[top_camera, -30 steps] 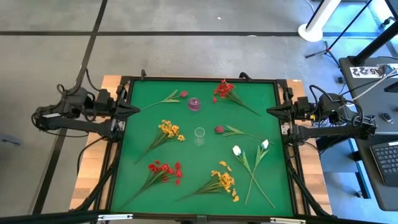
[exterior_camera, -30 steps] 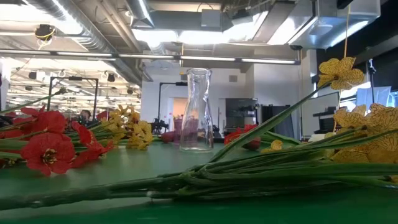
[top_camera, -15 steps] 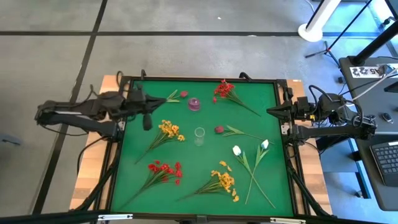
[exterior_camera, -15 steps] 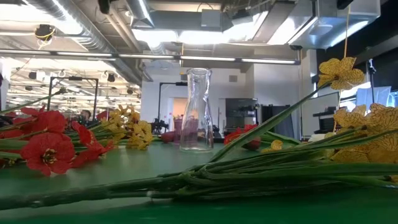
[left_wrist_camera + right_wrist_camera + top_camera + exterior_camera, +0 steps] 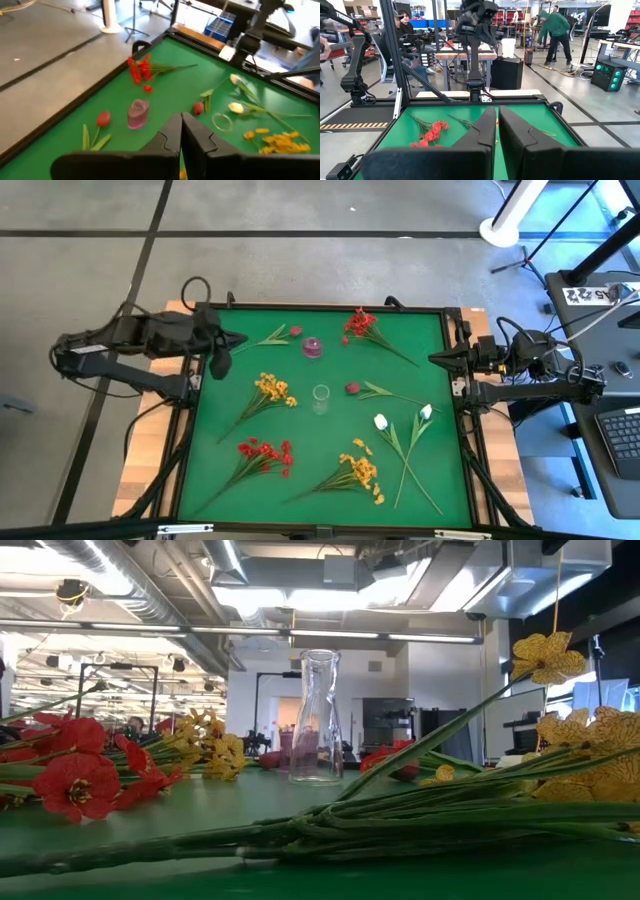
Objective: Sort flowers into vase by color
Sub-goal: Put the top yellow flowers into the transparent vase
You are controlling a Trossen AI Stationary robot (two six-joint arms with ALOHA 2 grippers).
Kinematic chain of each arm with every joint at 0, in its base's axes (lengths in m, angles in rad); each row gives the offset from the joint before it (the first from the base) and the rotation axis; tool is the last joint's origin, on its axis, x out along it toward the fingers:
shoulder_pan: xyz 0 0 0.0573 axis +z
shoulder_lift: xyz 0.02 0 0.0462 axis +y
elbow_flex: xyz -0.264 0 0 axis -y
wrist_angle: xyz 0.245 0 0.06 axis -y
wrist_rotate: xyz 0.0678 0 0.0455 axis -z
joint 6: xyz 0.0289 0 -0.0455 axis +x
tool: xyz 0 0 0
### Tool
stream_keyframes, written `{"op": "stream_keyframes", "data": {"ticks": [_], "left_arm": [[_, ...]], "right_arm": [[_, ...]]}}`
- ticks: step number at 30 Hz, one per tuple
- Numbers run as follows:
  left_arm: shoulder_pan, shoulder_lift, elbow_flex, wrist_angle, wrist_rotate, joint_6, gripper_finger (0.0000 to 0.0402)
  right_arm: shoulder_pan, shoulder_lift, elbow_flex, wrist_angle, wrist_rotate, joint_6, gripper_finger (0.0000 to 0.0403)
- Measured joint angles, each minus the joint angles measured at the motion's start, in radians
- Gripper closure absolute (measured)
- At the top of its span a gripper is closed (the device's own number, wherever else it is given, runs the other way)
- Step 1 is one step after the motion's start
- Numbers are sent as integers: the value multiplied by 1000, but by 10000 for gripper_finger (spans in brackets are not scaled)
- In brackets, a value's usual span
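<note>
Since every stem lies flat on the green-topped bench (image 5: 210, 480), sorting has not yet begun. The clear glass vase (image 5: 320, 398) stands upright near the middle of the bench and holds nothing; a second, small pink-tinted glass vase (image 5: 312, 347) stands toward the far edge, also without flowers as far as can be told.

Flowers, all loose on the bench:
- red cluster on thin green stems (image 5: 262, 452), near-left part
- second red cluster (image 5: 358, 325), far edge, just right of the pink vase
- yellow-orange cluster (image 5: 272, 389), left of the clear vase
- second yellow-orange cluster (image 5: 360, 471), near edge, centre
- two white tulip buds (image 5: 381, 422) with crossed stems, near-right part
- dark maroon bud (image 5: 351, 388), just right of the clear vase
- another maroon bud (image 5: 295, 331), far-left part, beside the pink vase

Everything is left to do: each colour group must still go into a vase.

The left gripper (image 5: 218, 367) is shut and empty over the bench's far-left corner, near the maroon bud. The right gripper (image 5: 436, 359) is shut and empty at the right edge of the bench, waiting.

Change from a second ago: the left arm, then parked at the left edge, has swung out over the corner. The right arm, flowers and vases are unmoved.
</note>
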Motion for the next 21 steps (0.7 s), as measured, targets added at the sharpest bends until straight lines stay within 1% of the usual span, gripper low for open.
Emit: {"op": "stream_keyframes", "data": {"ticks": [3,8,12,14,16,19,21], "left_arm": [[0,0,30,-113,17,-43,401],[17,0,33,-261,-55,-118,401],[24,1,33,-330,-64,-173,401],[24,3,25,-338,-41,-177,399],[24,11,6,-340,-6,-180,388],[24,36,-33,-344,65,-202,357],[23,59,-61,-354,90,-219,331]], "right_arm": [[0,0,0,0,0,0,380],[0,0,0,0,0,0,380],[0,0,0,-1,0,0,380],[0,0,0,-1,0,0,380],[0,0,0,-1,0,0,380],[0,0,0,-1,0,0,380],[0,0,0,-1,0,0,380]]}}
